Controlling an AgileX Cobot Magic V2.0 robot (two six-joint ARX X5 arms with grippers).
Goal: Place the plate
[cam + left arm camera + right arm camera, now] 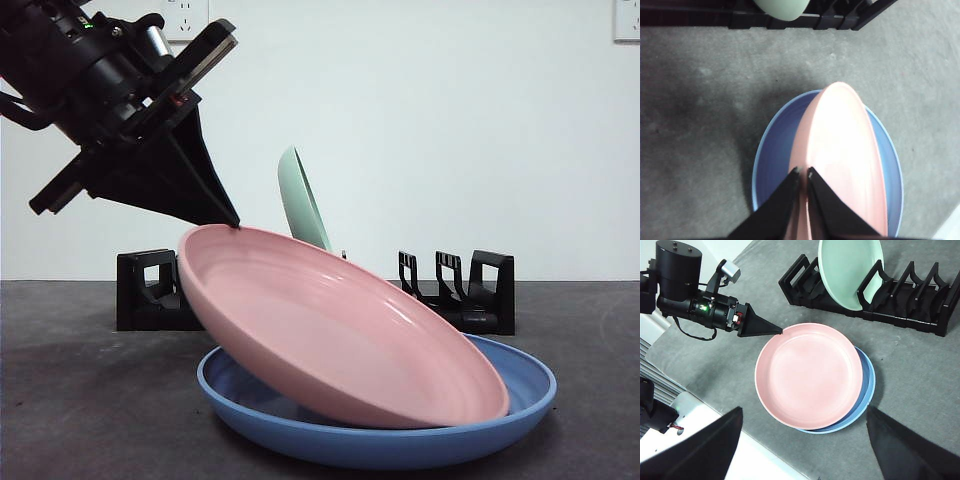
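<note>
A pink plate (pixel 340 340) is tilted: its left rim is raised and its near-right edge rests inside a blue plate (pixel 400 445) lying flat on the table. My left gripper (pixel 235 225) comes in from the upper left and is shut on the raised rim of the pink plate (pixel 840 145). The left wrist view shows both jaw tips (pixel 803 172) pinching that rim over the blue plate (pixel 775 155). High above, my right gripper (pixel 802 412) stands open, holding nothing, looking down on the pink plate (pixel 807 375) and the left gripper (pixel 780 331).
A black plate rack (pixel 470 295) stands behind the plates, with a mint green plate (pixel 300 200) upright in one of its slots. Other rack slots (pixel 920 295) beside the green plate (pixel 847 270) hold nothing. The grey table ends at a white edge (pixel 740 450).
</note>
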